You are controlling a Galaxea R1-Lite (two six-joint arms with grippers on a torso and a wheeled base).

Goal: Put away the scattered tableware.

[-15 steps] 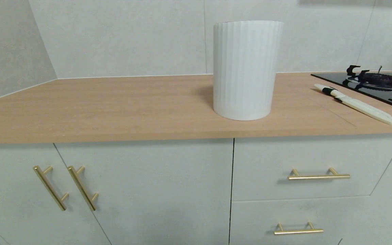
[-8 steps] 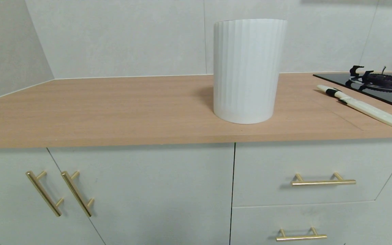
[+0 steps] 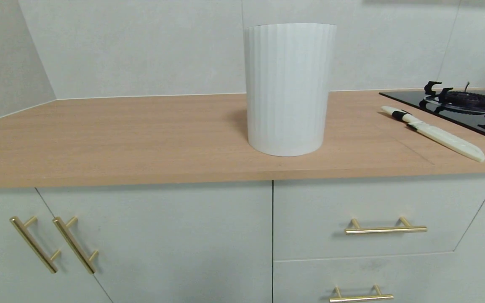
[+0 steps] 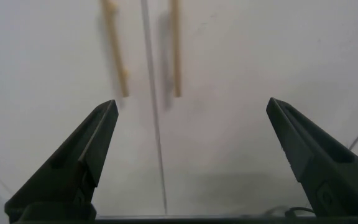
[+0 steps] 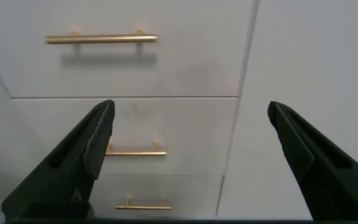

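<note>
Cream knife [image 3: 434, 133] lies on the counter [image 3: 120, 134], centre right of the head view, slanting to lower right; left gripper [image 4: 191, 102] and right gripper [image 5: 190, 104] (both spread, empty) face cabinets [image 3: 162, 235] below, right probably nearer.

Dark grey wedge-shaped claw fingers [image 4: 73, 168]

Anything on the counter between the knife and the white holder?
Nothing visible. The knife lies on the counter to the right of the holder, by the stove, with bare wood between them. The left claw and right claw, both open, face the cabinet fronts.
</note>
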